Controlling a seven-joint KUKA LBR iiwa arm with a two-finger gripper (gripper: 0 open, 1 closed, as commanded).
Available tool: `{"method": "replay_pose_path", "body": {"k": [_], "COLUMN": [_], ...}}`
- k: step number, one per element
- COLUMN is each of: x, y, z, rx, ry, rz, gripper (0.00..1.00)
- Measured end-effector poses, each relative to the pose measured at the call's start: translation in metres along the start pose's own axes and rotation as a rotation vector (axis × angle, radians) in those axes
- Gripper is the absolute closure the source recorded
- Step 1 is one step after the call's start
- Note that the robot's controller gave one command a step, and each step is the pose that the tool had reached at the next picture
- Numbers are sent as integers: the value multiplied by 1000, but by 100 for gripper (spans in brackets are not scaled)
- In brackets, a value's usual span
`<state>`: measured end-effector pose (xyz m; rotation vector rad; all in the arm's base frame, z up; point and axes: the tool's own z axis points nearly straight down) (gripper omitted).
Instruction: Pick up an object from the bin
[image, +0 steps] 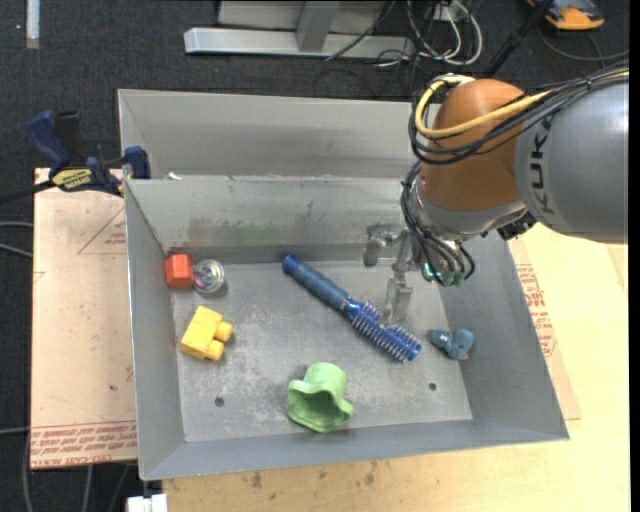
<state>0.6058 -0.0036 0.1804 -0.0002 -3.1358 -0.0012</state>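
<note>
Blue bristly hairbrush (335, 295), end effector (398, 303) over its head

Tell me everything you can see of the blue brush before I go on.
The blue brush looks plastic, with a smooth rounded handle and a head of short blue bristles. It lies flat on the bin floor, handle toward the back wall, head toward the front right. No loose thing touches it. The gripper is over the head; contact cannot be told.
</note>
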Motion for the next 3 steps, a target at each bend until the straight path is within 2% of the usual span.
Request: {"method": "replay_pose_path", "body": {"k": [1,2,3], "x": [21,19,-9], "y": [-8,-8,-13], "z": [115,110,-23], "rx": [0,0,2], "ry": [-1,-7,-17], "rz": [-161,-160,-157], "gripper": [0,100,100]}}
